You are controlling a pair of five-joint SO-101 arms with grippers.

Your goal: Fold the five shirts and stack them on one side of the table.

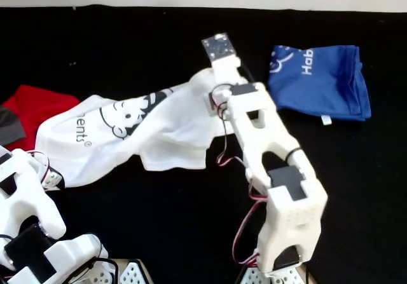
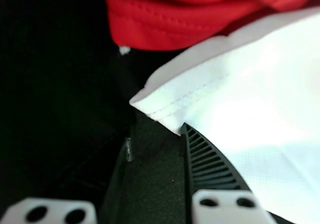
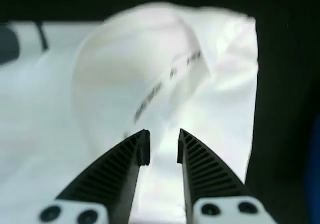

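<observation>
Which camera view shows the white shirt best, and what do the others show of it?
The high view: the white shirt is bunched, print up, partly hidden by the arms. The left wrist view catches a stitched hem corner; the right wrist view, a bunched fold close up.

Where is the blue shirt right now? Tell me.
In the high view, the blue shirt lies folded at the far right of the table, just right of the white shirt.
</observation>
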